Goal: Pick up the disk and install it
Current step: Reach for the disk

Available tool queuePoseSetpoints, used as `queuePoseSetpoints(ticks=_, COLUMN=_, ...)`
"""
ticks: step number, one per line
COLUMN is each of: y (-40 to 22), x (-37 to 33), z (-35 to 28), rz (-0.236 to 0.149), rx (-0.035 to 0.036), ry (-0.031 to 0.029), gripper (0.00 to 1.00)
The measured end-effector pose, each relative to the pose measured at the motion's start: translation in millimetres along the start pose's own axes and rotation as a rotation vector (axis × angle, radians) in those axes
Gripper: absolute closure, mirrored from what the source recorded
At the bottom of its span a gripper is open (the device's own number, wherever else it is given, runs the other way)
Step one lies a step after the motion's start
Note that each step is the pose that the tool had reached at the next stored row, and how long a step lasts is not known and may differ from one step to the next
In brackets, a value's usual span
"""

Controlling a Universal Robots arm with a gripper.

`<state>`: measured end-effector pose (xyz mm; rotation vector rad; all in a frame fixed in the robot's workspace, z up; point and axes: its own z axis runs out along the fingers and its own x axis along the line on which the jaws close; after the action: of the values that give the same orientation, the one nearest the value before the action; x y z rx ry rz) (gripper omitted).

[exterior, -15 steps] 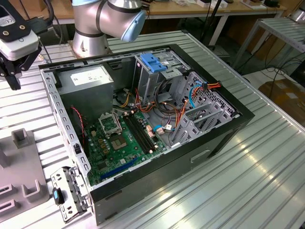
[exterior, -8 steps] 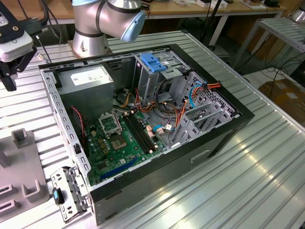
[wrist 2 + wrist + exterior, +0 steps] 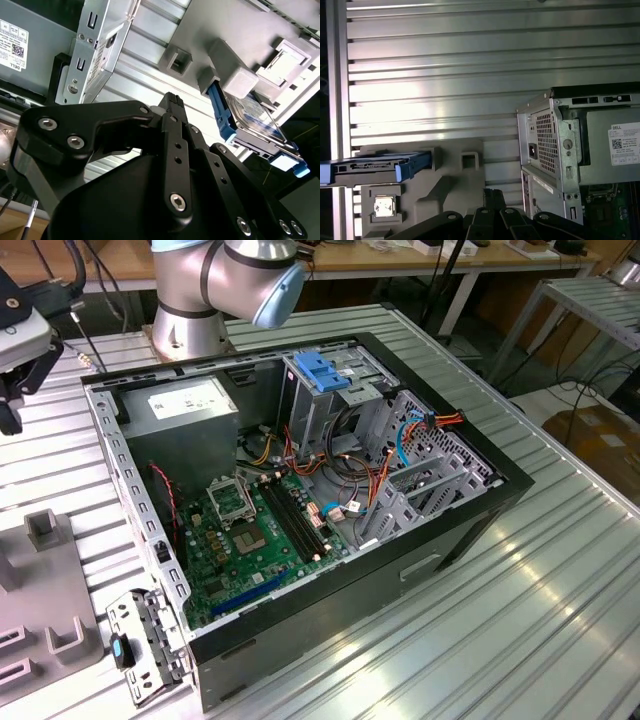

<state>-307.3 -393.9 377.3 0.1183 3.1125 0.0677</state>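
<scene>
The disk [image 3: 252, 122], a silvery slab with bright blue side rails, stands on edge in a grey holder [image 3: 235, 82] on the ribbed metal table. In the first wrist view the disk [image 3: 375, 167] is seen edge-on, sticking out of the same holder [image 3: 445, 175]. My gripper [image 3: 172, 100] is above the table, a short way from the disk and not touching it. Its black fingers meet at one tip with nothing between them, as the gripper [image 3: 492, 194] also shows in the first wrist view. In the exterior view the gripper [image 3: 22, 390] is at the far left, beside the open computer case [image 3: 300, 490].
The case lies open with a green motherboard [image 3: 250, 530], a grey power supply [image 3: 190, 405] and a tall metal cage with a light-blue latch [image 3: 322, 370]. Cables cross its middle. The arm's base [image 3: 190, 320] stands behind it. A grey fixture [image 3: 40, 580] sits on the table at the exterior view's left.
</scene>
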Motion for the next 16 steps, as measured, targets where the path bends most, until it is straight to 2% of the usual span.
queuePoseSetpoints(ticks=5, y=-0.4, x=5.0, z=0.5, rz=0.000, rx=0.0000, ry=0.0000, gripper=0.89)
queuePoseSetpoints(ticks=9, y=-0.9, x=12.4, z=1.0, rz=0.000, rx=0.0000, ry=0.0001, gripper=0.89)
queuePoseSetpoints(ticks=16, y=-1.6, x=21.4, z=1.7, rz=0.000, rx=0.0000, ry=0.0000, gripper=0.89)
